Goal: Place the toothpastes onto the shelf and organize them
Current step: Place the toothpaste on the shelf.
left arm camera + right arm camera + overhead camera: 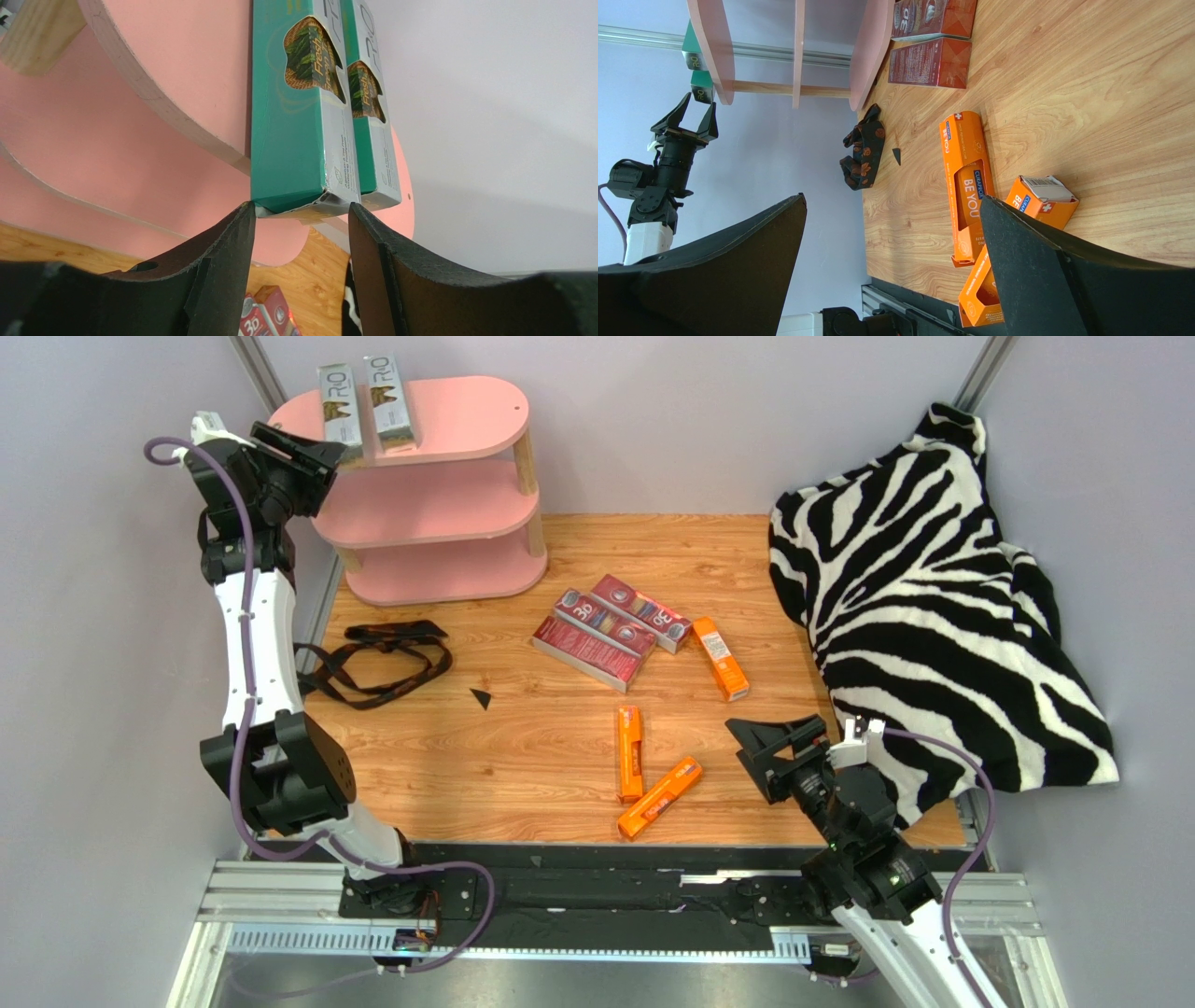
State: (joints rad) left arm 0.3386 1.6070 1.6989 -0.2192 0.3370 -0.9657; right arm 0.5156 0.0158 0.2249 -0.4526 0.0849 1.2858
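Observation:
The pink shelf (pixel 463 420) stands at the back left. Two silver-teal toothpastes (pixel 338 406) (pixel 389 399) lie side by side on its top board. My left gripper (pixel 330 459) is at the board's left end. In the left wrist view it (pixel 298 210) is open a little, its tips flanking the near end of the left carton (pixel 288 126) without clamping it. Three dark red cartons (pixel 596 647) lie bunched mid-table. Three orange ones (pixel 720 660) (pixel 630 752) (pixel 661 798) lie scattered nearer me. My right gripper (pixel 769 749) (pixel 894 198) hangs wide open and empty beside the orange cartons (pixel 967 185).
A black strap (pixel 379 661) lies on the wood in front of the shelf, with a small black chip (pixel 480 699) beside it. A zebra-print cloth (pixel 926 574) is heaped over the right side. Grey walls close in the left, back and right.

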